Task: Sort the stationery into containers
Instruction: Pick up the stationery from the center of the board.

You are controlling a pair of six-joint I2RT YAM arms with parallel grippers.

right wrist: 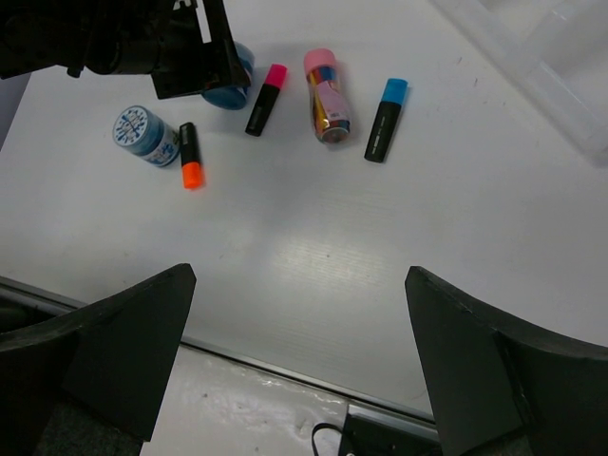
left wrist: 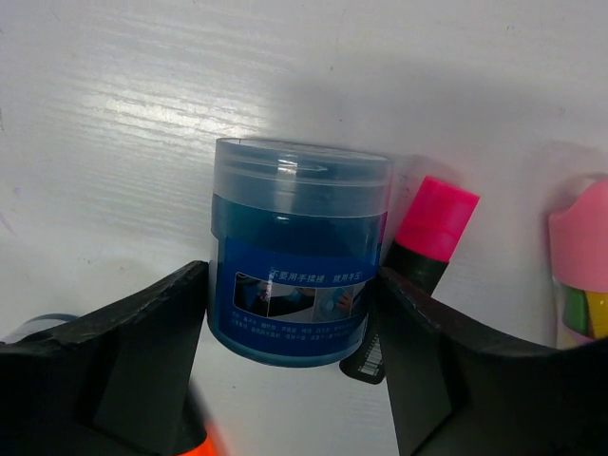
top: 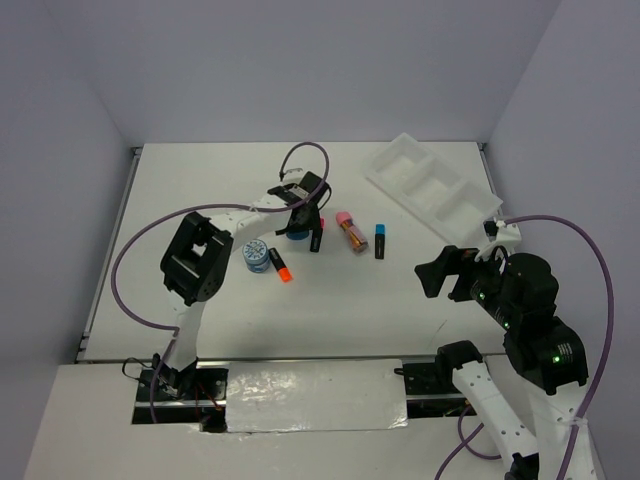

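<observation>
My left gripper [top: 299, 224] is shut on a round blue jar [left wrist: 294, 256] that stands on the table, one finger against each of its sides. A pink-capped marker [left wrist: 432, 223] lies right beside it, and a pink-capped tube [left wrist: 579, 266] lies further right. A second blue jar [top: 258, 258], an orange-capped marker [top: 283, 265] and a blue-capped marker [top: 380, 241] lie nearby. The white three-compartment tray [top: 435, 188] sits at the far right and looks empty. My right gripper [top: 435, 275] is open and empty, hovering above the table near its front.
The right wrist view shows the second jar [right wrist: 142, 135], the orange marker [right wrist: 190, 157], the pink marker [right wrist: 266, 87], the tube [right wrist: 326, 95], the blue marker [right wrist: 385, 106] and the tray's edge [right wrist: 551, 66]. The table's front edge [right wrist: 285, 356] is below my right gripper [right wrist: 299, 285].
</observation>
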